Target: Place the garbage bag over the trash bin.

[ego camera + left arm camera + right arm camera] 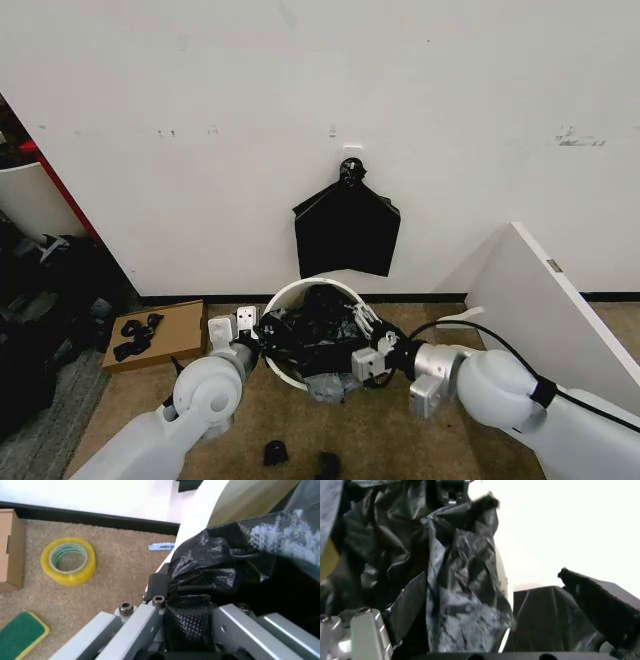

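Observation:
The trash bin (283, 300) is a round cream-white bucket on the carpet by the wall. The crinkled black garbage bag (318, 340) fills its mouth and spills over the front rim. My left gripper (246, 333) is at the bin's left rim, shut on a bunched fold of the garbage bag (225, 566), which is pinched between its metal fingers (150, 618). My right gripper (368, 340) is at the right rim. Its fingers (365, 630) stand apart, with a hanging fold of the bag (460, 600) between them.
A flat black bundle (346, 235) hangs from a wall hook above the bin. A cardboard box (160, 333) lies left of it. A yellow tape roll (68, 560) and a green sponge (20, 635) lie on the carpet. A white board (545, 300) leans at the right.

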You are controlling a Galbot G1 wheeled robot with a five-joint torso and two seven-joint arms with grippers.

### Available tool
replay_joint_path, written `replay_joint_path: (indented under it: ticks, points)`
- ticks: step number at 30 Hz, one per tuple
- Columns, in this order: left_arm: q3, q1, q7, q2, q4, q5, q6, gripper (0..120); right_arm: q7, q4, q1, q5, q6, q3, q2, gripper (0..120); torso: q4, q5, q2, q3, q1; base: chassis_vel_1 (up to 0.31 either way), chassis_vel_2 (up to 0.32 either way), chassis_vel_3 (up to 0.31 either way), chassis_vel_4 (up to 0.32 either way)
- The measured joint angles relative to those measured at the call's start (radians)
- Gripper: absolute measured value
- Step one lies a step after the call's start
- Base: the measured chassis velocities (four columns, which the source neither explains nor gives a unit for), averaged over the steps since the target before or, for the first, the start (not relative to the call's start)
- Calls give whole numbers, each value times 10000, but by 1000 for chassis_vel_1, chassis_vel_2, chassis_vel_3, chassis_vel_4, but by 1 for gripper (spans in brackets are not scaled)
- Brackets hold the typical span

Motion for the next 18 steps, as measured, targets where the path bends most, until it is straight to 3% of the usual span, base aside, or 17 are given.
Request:
replay_joint_path:
  ticks: [13,18]
  points:
    - [-1,-44,4,89,-5,-153,31,1,-29,-423,220,-1354,707,-282,519,90,-1,1,2,0,0,0,0,0,0]
    - [2,-23,13,89,-5,-204,76,1,350,-660,355,-1856,1050,-550,970,75,0,3,1,0,0,0,0,0,0]
